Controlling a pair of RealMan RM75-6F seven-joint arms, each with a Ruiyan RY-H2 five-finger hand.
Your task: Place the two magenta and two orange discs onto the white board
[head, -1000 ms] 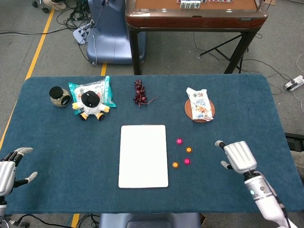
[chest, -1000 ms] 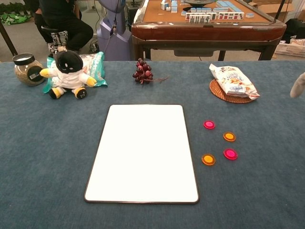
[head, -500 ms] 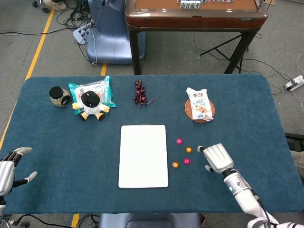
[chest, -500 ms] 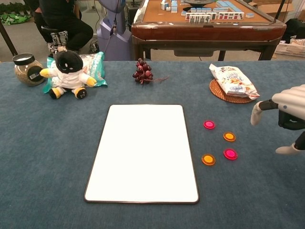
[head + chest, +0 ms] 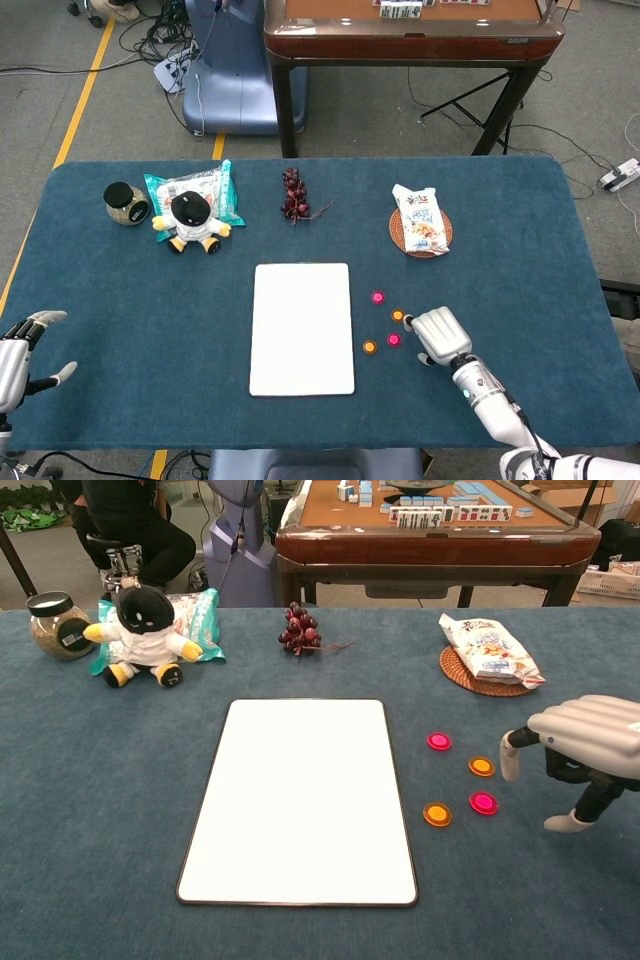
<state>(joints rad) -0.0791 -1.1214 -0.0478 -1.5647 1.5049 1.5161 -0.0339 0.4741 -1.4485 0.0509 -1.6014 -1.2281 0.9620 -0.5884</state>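
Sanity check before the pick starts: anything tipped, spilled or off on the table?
Nothing stands out. The white board lies flat and bare; all four discs sit flat on the cloth to its right, magenta and orange. The right hand hovers beside them, empty. The snack bag rests on its coaster.

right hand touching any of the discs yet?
Apart. The chest view shows blue cloth between the right hand and the nearest orange disc and magenta disc. Its fingers are spread and hold nothing.
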